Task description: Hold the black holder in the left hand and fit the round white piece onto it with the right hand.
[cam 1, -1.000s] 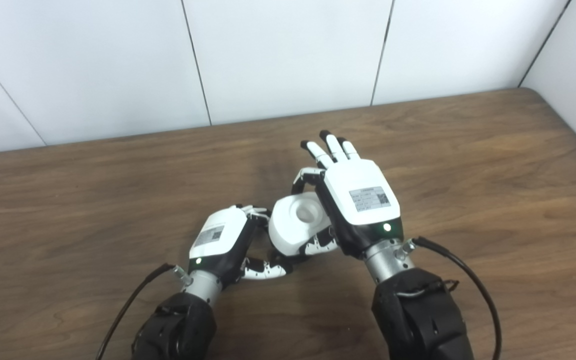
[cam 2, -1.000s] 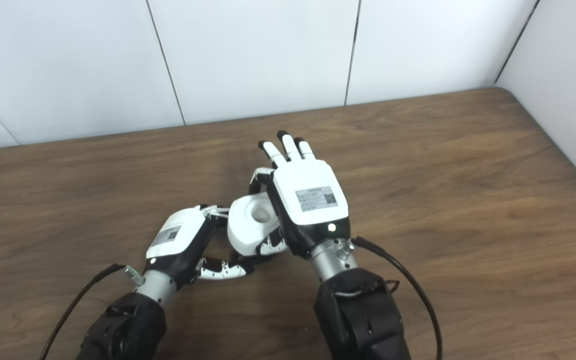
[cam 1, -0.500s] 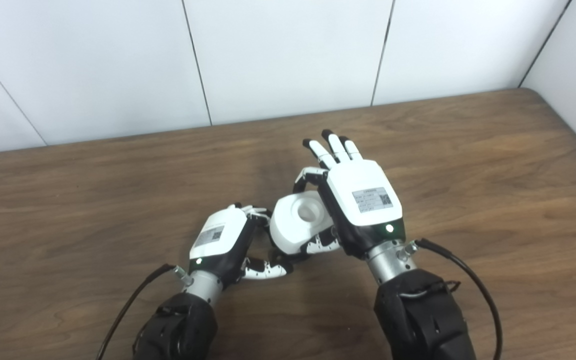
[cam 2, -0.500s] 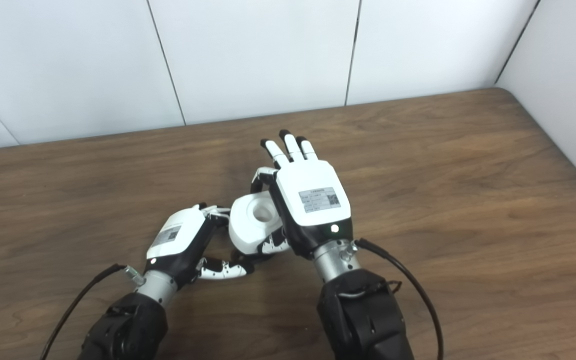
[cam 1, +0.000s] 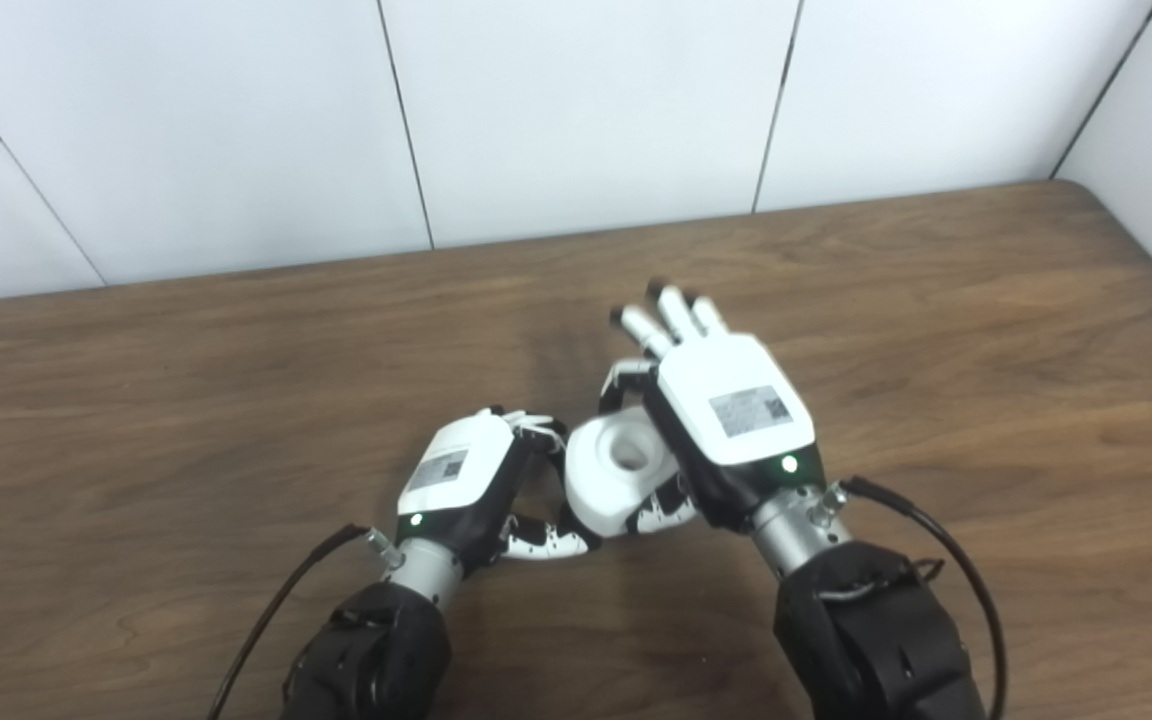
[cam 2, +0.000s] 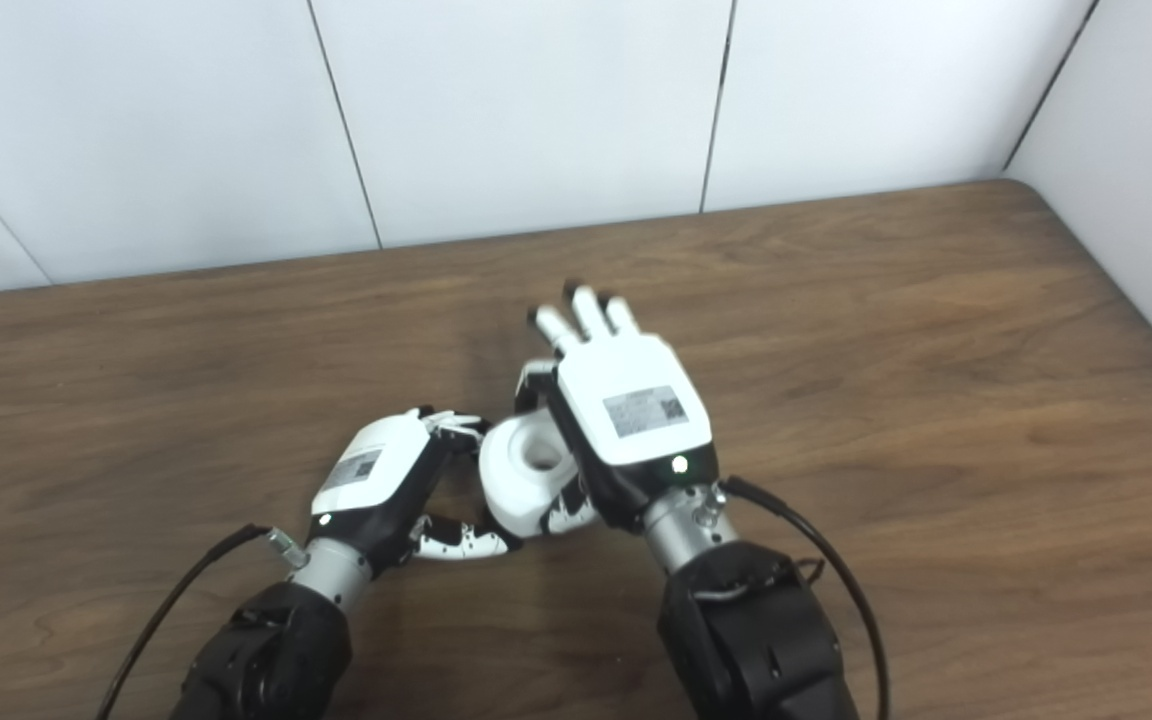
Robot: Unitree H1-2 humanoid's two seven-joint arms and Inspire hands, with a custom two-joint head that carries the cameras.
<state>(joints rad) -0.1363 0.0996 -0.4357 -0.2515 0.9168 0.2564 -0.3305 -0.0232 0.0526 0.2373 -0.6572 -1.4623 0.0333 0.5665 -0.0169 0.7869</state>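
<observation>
The right hand (cam 1: 731, 420) is pinching the chunky round white plastic piece (cam 1: 616, 470) against the left hand (cam 1: 466, 480), which is curling around a hidden black holder, so any tilt is probably jamming it off-centre over the brown wooden table (cam 1: 986, 330).

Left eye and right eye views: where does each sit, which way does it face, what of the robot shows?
Left eye view: on the head, looking down and forward at the wooden table and white wall; both forearms enter from the bottom edge, left hand and right hand meeting at the round white piece.
Right eye view: beside it, a little to the right, same downward aim, same arms and hands.
Shared: the whole scene, sitting slightly further left in the right eye view. The black holder is not clearly visible in either.
</observation>
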